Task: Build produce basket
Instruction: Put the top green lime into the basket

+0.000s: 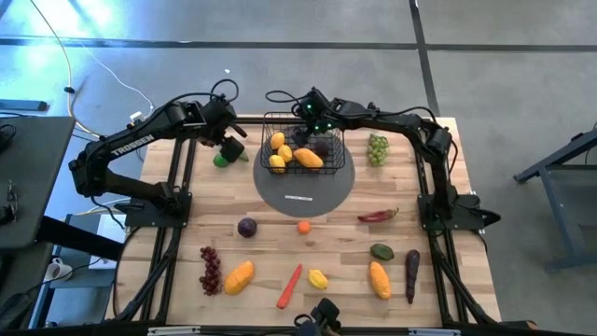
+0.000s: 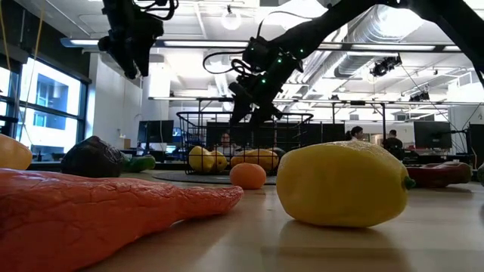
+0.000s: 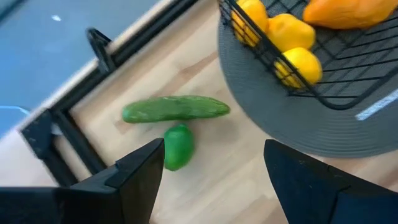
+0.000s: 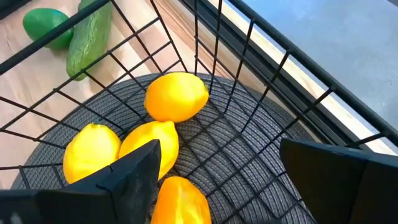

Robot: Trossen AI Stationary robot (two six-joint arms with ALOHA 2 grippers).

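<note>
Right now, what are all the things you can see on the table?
basket: one, black wire, on the mat
mat: one, grey, back middle
lemons: four, yellow, three in basket, one near front
mangoes: three, orange, one in basket, two near front
cucumber: one, green, left of mat
round fruit: one, green, beside cucumber
grapes: two bunches, green back right, red front left
chili: one, red, right of centre
plums: two, purple, one before the mat, one in basket
small orange: one, orange, before the mat
carrot: one, orange-red, front middle
eggplant: one, dark purple, front right
dark fruit: one, dark green, near eggplant
left pincer: one, dark, open above cucumber
right pincer: one, dark, open over basket
</note>
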